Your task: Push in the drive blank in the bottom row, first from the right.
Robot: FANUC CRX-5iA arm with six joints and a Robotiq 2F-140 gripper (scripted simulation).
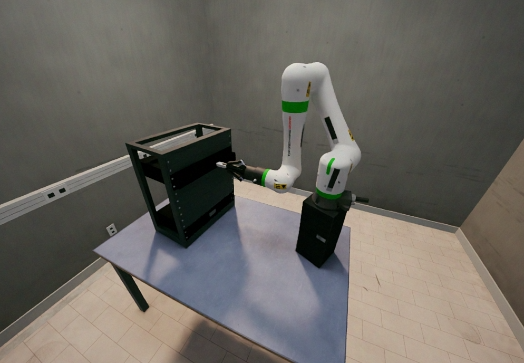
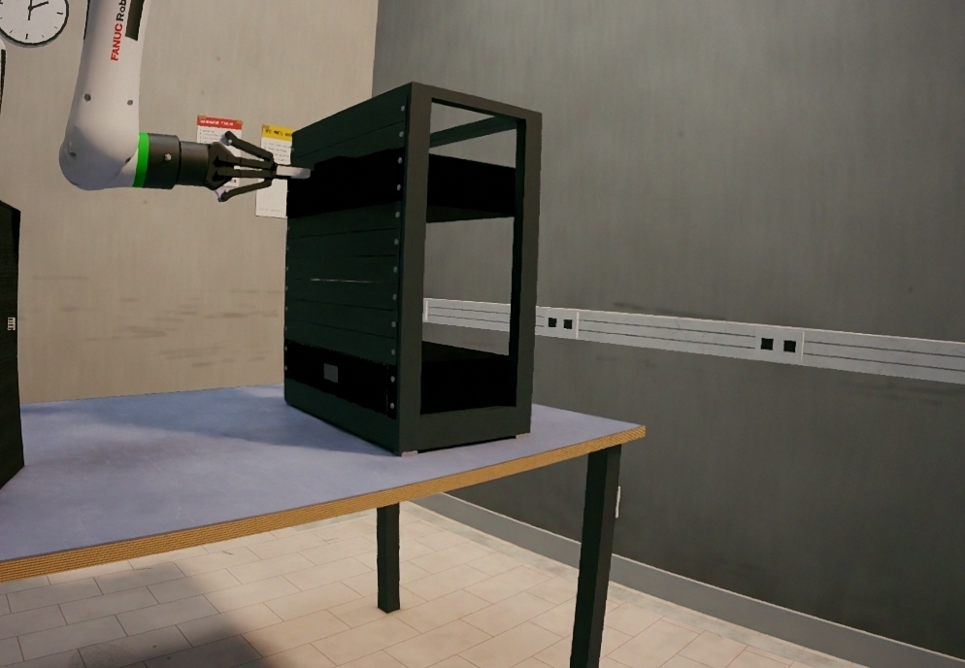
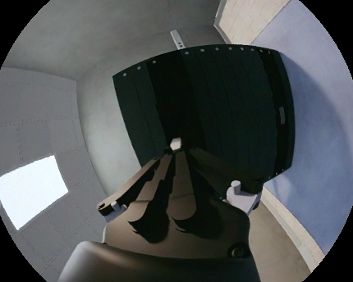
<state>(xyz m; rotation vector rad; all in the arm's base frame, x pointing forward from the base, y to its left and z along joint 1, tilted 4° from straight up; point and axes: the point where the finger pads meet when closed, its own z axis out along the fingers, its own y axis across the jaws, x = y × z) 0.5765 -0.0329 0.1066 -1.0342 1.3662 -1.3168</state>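
The black open-frame rack [image 1: 185,179] stands on the blue-grey table, its dark panelled front turned towards the arm. It also shows in the exterior view [image 2: 405,267] and the wrist view [image 3: 207,111]. I cannot make out single drive blanks on the dark front. A small grey plate [image 1: 212,212] sits low on the front, near the table. My gripper [image 1: 220,164] [image 2: 298,171] is shut with its pale fingertips together and holds nothing. It points level at the upper part of the front, close to it; I cannot tell whether it touches. The closed fingertips show in the wrist view [image 3: 176,143].
The arm's black pedestal [image 1: 322,229] stands on the table's right side. The rack sits near the table's far left corner, close to the grey wall with a white cable rail [image 2: 736,342]. The table edge [image 2: 499,464] runs just past the rack's side.
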